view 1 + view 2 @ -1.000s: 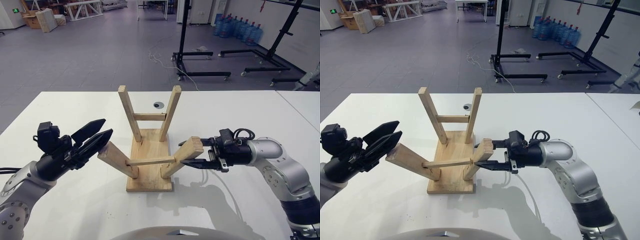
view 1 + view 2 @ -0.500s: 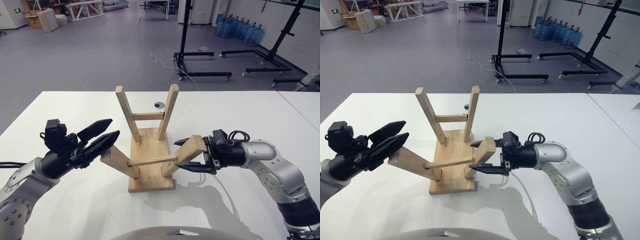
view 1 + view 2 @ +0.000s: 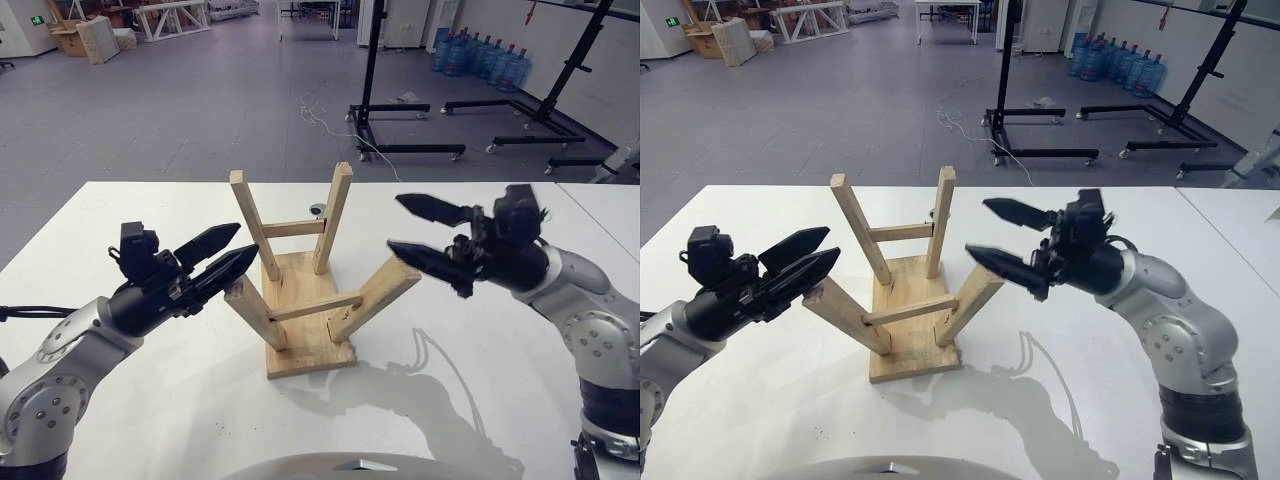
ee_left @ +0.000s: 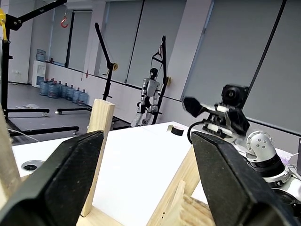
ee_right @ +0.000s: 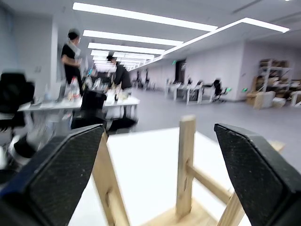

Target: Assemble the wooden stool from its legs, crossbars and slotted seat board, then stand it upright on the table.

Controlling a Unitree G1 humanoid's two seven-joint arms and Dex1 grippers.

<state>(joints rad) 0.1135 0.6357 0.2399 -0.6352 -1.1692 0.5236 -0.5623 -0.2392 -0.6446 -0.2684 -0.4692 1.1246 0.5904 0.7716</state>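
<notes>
The wooden stool lies upside down on the white table, its seat board (image 3: 312, 345) flat and its four legs pointing up. The two far legs (image 3: 250, 222) stand nearly upright, joined by a crossbar (image 3: 296, 228). The near-left leg (image 3: 255, 312) and near-right leg (image 3: 376, 297) splay outward with a crossbar (image 3: 320, 305) between them. My left gripper (image 3: 242, 247) is open, its fingertips just above and beyond the near-left leg's top end. My right gripper (image 3: 395, 222) is open, raised above and to the right of the near-right leg, holding nothing. In the left wrist view a leg (image 4: 100, 146) stands between the black fingers (image 4: 61, 183).
The table (image 3: 480, 340) has free room on both sides of the stool and in front of it. A second table (image 3: 612, 205) adjoins at the right. Black wheeled stands (image 3: 400, 110) and water bottles (image 3: 482, 55) are on the floor beyond the far edge.
My right gripper has let go of the near-right leg and risen up and away from it. My left gripper has moved to the right along with the near-left leg. The stool has turned slightly.
</notes>
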